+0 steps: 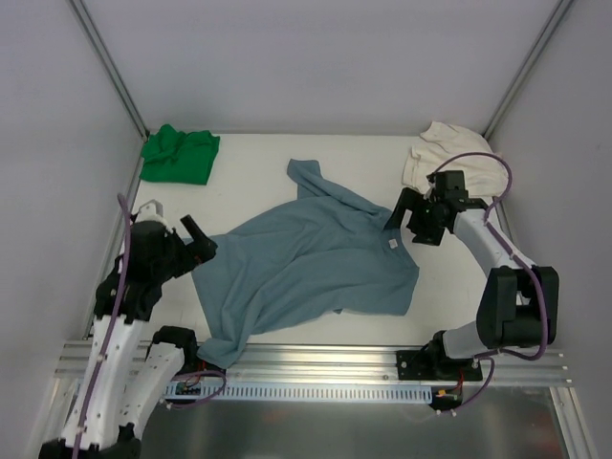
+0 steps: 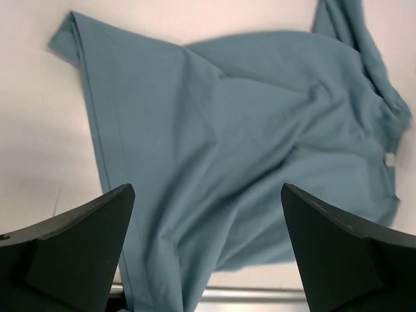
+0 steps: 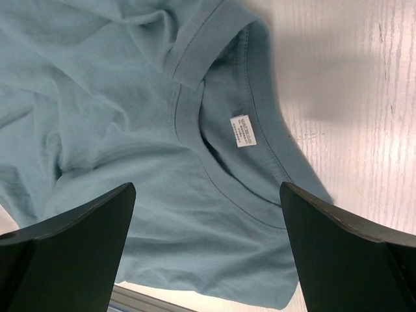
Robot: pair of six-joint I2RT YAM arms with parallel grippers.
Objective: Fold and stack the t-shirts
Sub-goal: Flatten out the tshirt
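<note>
op: 14:02. i have the blue-grey t-shirt [image 1: 306, 268] lying unfolded across the middle of the white table [image 1: 258, 177]. it is a soft knit with broad, shallow creases, not flat.

obs: what about the edges?

op: one sleeve is twisted into a point toward the far side. the near left corner droops over the table's front edge onto the aluminium rail [image 1: 316, 361].

obs: and the collar?

op: the right wrist view shows a ribbed neckband, partly folded over on itself. a small white rectangular neck tag [image 3: 243, 131] sits inside it, but the print is too small for me to read. the table surface beside it is matte with faint streaks.

obs: what are the fingers doing?

op: the left gripper [image 1: 201, 239] is at the shirt's left hem. its dark wedge-shaped fingers [image 2: 78, 247] are spread wide, with nothing between them and cloth below. the right gripper [image 1: 409, 222] is just beside the collar end. its fingers [image 3: 344, 247] are also spread wide and hold nothing.

obs: and the other tees?

op: the green t-shirt [image 1: 179, 155] is a crumpled heap in the far left corner. the cream-white t-shirt [image 1: 445, 153] is bunched in the far right corner, just behind the right arm's wrist. both lie well apart from the blue-grey one.
</note>
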